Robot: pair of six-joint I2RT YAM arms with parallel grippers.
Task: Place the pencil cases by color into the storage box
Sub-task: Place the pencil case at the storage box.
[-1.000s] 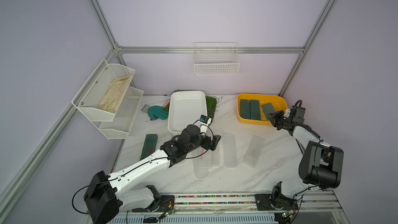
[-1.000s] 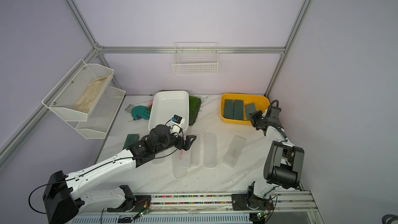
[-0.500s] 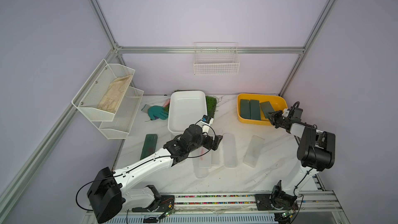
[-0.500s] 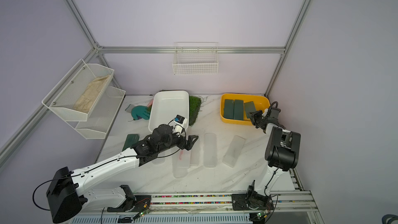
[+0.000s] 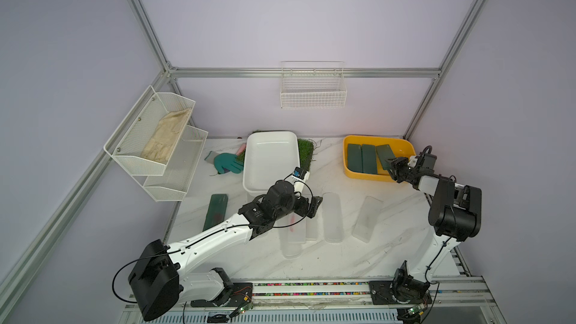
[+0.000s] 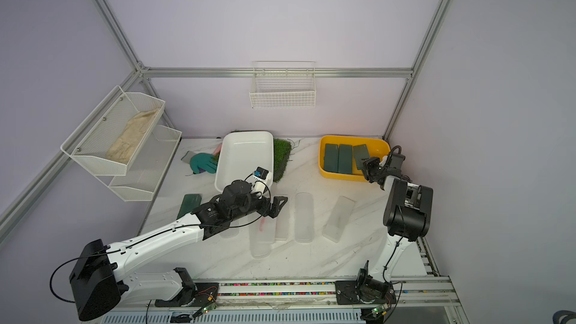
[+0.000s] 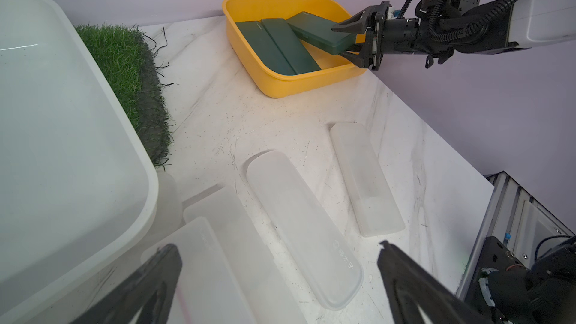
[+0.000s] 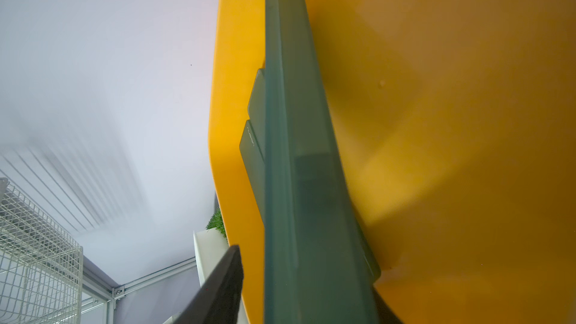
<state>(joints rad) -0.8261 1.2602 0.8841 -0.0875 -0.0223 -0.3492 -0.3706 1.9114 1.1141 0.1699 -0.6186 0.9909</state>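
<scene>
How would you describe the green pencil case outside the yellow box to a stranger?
Find the white wire shelf on the left wall. On the table near its lower corner lies a flat dark green case. Unlike the three cases in the yellow box, it lies alone.

Colour record, bench as seen from the top views.

The storage box (image 5: 364,176) is plain yellow. The three pencil cases (image 5: 361,158) inside it are dark green, as is the fourth case (image 5: 215,211) on the table (image 5: 343,254), which is white marble with grey veining. The remaining cases (image 5: 332,221) are frosted translucent white, one showing a pink streak (image 5: 292,225). The tray (image 5: 271,157) is plain white, the mat (image 5: 304,157) grass green, the glove (image 5: 226,163) teal with a grey cuff. The wire basket (image 5: 313,90) and mesh shelf (image 5: 149,151) are white, the cloth (image 5: 166,137) beige, the walls (image 5: 296,20) pale lilac. The arms (image 5: 218,238) are white with black joints.
</scene>
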